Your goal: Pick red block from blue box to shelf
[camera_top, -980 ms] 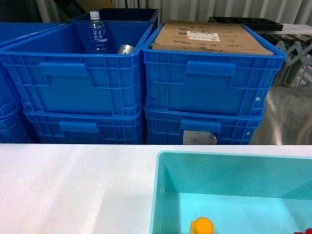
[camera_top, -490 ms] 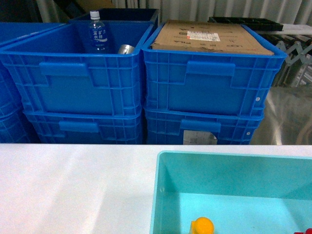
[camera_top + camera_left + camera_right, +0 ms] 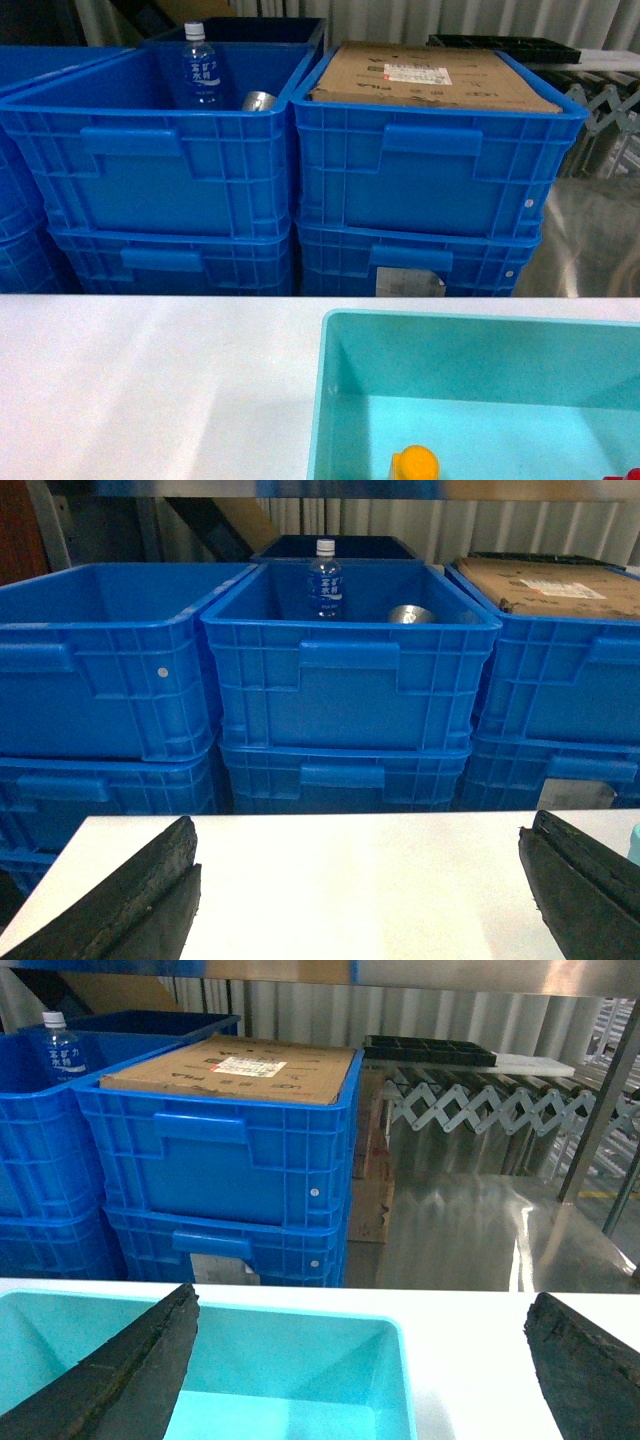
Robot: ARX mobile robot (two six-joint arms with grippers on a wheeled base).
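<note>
The shelf (image 3: 470,974) is showing only as a steel tier edge along the top of the right wrist view with a shiny post at the right, so you are working with little sight of where the block must end up; a blind lift is risking a knock against that tier. Below it the dark blue crates (image 3: 290,160) are standing stacked just behind the white table (image 3: 150,380), one holding a water bottle (image 3: 199,66), another a cardboard sheet (image 3: 430,78); reaching too far forward is risking a bump there. The blue box (image 3: 330,400) is sitting at the table's near right, and its walls are crowding any descent. Your right gripper (image 3: 365,1360) is hanging spread wide above that box, empty; your left gripper (image 3: 360,880) is likewise spread wide and empty over bare table. Inside the box an orange-yellow block (image 3: 414,464) is lying near the red block (image 3: 630,474), which is barely peeking in at the head view's bottom right corner, so you are risking a grab at the wrong piece.
</note>
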